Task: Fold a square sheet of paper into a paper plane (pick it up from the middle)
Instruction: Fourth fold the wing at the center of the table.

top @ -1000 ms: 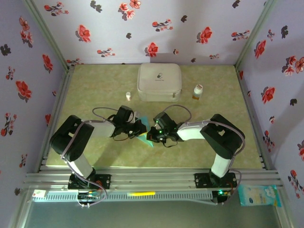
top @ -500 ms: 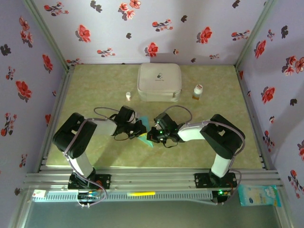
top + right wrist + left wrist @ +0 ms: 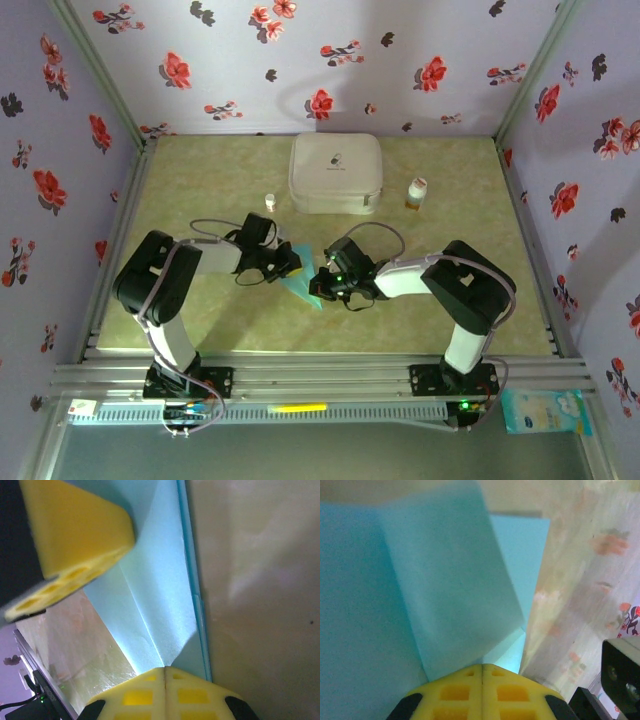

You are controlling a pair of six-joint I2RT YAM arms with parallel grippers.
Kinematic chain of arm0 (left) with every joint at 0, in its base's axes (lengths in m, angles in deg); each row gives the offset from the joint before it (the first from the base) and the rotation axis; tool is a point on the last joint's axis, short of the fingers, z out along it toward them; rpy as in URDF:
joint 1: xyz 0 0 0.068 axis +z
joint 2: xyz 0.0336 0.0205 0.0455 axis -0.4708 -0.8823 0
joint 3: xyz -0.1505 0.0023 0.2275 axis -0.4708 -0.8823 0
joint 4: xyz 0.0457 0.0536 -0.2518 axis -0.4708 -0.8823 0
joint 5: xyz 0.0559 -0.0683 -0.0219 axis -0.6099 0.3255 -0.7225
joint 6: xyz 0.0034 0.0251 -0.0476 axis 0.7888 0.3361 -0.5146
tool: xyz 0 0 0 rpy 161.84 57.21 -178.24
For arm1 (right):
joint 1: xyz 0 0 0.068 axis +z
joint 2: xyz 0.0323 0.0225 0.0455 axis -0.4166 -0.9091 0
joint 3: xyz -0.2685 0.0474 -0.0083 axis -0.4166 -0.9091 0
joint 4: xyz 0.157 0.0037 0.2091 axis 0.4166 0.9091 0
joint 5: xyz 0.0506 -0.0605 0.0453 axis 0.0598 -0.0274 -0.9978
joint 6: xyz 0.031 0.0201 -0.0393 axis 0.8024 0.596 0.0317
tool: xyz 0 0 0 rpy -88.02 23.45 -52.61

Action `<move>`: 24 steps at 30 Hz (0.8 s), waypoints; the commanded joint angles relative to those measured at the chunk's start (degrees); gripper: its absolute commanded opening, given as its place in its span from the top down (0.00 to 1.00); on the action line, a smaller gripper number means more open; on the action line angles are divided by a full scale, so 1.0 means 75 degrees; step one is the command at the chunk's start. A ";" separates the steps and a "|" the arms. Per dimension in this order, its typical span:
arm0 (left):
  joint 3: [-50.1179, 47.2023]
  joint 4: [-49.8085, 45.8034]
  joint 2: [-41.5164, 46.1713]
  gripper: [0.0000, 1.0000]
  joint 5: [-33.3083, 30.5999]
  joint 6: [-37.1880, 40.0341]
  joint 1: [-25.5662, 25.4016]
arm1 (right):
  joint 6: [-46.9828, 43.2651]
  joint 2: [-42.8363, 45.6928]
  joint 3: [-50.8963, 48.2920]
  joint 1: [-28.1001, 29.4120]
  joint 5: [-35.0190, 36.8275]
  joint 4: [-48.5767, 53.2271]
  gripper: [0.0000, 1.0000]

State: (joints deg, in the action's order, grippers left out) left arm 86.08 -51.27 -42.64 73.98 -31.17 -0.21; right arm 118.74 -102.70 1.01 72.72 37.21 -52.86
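Observation:
The light blue-teal paper (image 3: 303, 284) lies on the table between my two arms, partly folded into a narrow pointed shape with creases and overlapping flaps (image 3: 445, 590). My left gripper (image 3: 287, 266) is shut, its yellow tips (image 3: 482, 666) resting against the paper where two fold lines meet. From the other side my right gripper (image 3: 321, 284) is shut too, its tips (image 3: 164, 668) at the end of a long crease in the paper (image 3: 160, 590). The left gripper's yellow finger (image 3: 75, 530) shows above the paper in the right wrist view. I cannot tell whether either pinches a layer.
A white rounded case (image 3: 335, 172) stands at the back centre. A small white bottle (image 3: 270, 201) is to its left and an amber bottle (image 3: 416, 192) to its right. Flowered walls close in the sides and back. Open tabletop lies left and right of the arms.
My left arm has drawn back a little toward the far left, uncovering more of the paper. The right gripper has stayed where it was, and both stay shut.

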 commanded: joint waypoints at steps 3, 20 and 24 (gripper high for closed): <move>0.0364 -0.0371 -0.0375 1.00 -0.0858 0.0548 0.0680 | -0.0240 -0.0380 -0.0470 -0.0002 0.0132 0.1301 1.00; 0.0915 -0.0901 -0.0576 1.00 -0.0910 0.1154 0.1182 | -0.0606 -0.0375 -0.0498 -0.0035 -0.0149 0.1550 1.00; 0.1056 -0.1130 -0.0531 1.00 -0.1081 0.1242 0.1202 | -0.0729 -0.0363 -0.0501 -0.0046 -0.0237 0.1653 1.00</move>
State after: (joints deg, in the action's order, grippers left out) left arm 92.42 -56.76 -45.53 71.71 -24.20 7.20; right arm 115.68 -102.70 0.40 72.43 36.09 -53.80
